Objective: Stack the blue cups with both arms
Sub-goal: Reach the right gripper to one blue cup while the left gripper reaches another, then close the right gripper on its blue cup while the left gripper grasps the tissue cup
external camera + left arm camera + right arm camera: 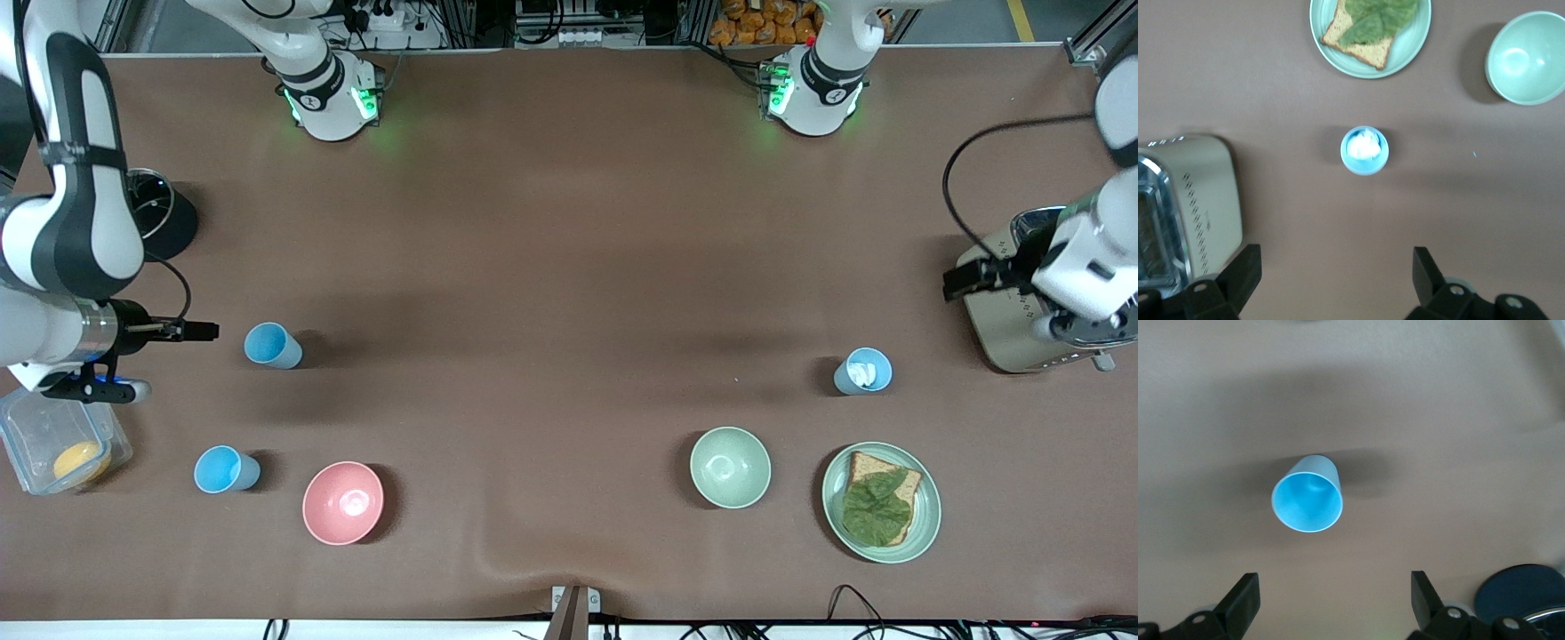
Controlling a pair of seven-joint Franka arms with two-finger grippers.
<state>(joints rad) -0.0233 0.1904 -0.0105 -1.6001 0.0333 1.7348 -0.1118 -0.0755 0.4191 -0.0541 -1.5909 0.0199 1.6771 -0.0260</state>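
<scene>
Brown bench [551, 267] carries everything; both arms drawn out to its two ends, presumably so each takes the cups on its own side; toaster [1009, 302] stands at the left arm's end, the left claw [1331, 283] up over the bench just beside it, fingers spread wide, nothing between them, its camera looking down on the paler blue cup [1365, 150]; right claw [1331, 607] over the right arm's end, fingers likewise wide apart and empty, looking down on an upright blue cup [1307, 495]; plate with bread and a leaf [880, 502] and pale green bowl [730, 467] sit nearer the front camera than the paler cup, pink bowl [343, 502] toward the right arm's end; a clear lidded box [53, 440] at that end's edge; a third blue cup [225, 469] beside the pink bowl; paler cup holds something white inside, which may hinder nesting; no cup stacked yet, all three well apart; judged stage: approach, each claw lining up before descent.
</scene>
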